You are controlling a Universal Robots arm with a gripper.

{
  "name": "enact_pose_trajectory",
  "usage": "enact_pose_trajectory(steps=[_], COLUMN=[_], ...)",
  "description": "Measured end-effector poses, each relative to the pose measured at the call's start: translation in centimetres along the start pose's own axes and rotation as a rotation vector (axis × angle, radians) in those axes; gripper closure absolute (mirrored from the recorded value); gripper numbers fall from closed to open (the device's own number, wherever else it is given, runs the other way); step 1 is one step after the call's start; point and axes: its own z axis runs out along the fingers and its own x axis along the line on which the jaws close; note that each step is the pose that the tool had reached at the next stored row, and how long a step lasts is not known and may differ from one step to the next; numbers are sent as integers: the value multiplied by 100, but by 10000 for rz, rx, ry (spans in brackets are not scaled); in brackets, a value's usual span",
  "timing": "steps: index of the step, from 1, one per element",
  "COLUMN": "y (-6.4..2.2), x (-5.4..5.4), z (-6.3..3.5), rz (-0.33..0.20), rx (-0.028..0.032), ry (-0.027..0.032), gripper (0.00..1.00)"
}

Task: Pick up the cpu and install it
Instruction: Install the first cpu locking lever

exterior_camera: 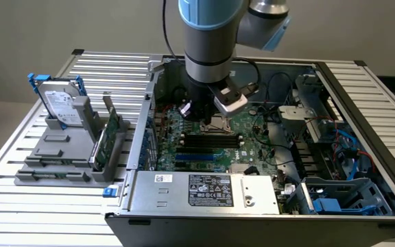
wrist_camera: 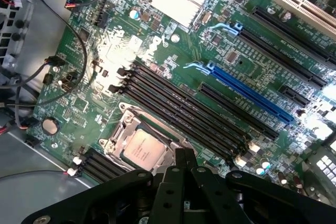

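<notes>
Claw (wrist_camera: 185, 156) has fingers together, holding nothing. The cpu (wrist_camera: 143, 150) sits flat in the socket (wrist_camera: 119, 129) of the motherboard (wrist_camera: 173, 61), just beside the fingertips. Black RAM slots (wrist_camera: 184, 111) run near the claw's other side.

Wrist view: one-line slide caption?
Shut gripper poised just above the cpu, which sits in the motherboard socket beside the black memory slots.
</notes>
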Motion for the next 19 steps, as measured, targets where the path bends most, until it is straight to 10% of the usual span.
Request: enact_pose_trajectory(steps=[19], y=[-6], x=[-47], z=[80], rz=[41], rx=[154], ry=[79], gripper=[89])
